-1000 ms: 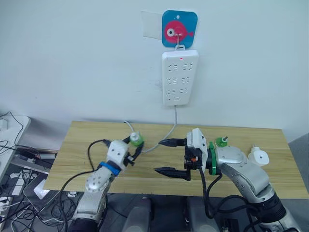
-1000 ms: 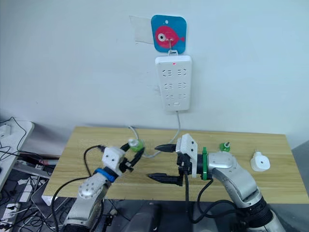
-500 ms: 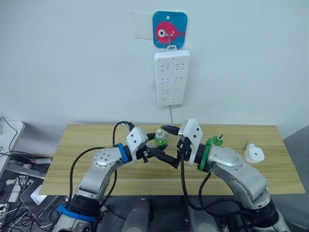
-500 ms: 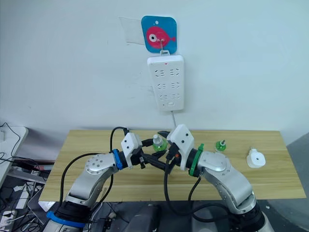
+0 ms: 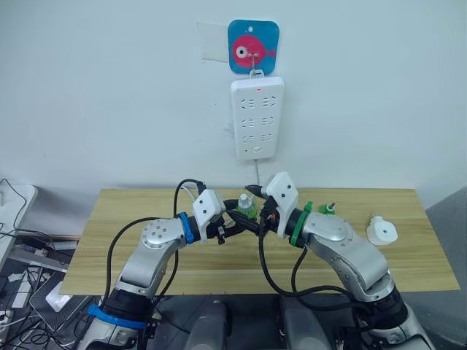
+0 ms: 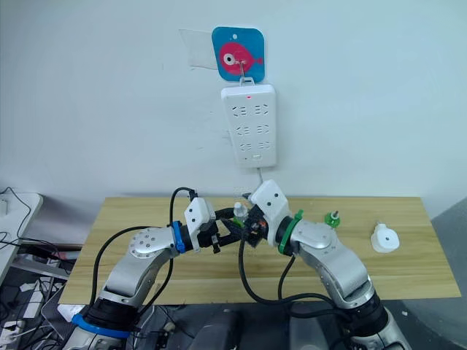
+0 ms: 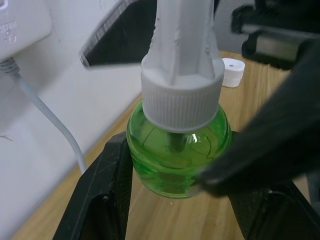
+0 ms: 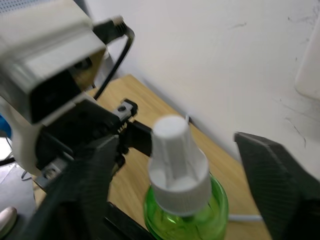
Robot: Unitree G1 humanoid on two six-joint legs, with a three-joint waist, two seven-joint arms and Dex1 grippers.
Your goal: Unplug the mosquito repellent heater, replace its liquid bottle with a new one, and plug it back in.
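Heater [image 5: 381, 232] is off the power strip [image 5: 255, 117], lying far right on the surface [image 5: 131, 211], its vent face up. Left pincer [image 7: 175, 200] clamps the green bottle [image 7: 176, 150] upright, white cap [image 7: 181, 97] skyward, mid-surface; right pincer [image 8: 175, 170] spread wide around that cap. Uncapping, fitting and replugging all remain, I'd say.

head stereo looks down over table [image 5: 109, 211]; wrist cams close on bottle [image 7: 177, 160].

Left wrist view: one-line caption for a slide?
Left gripper clamps a green liquid bottle by its body, white cap still on, above the wooden table near the wall.
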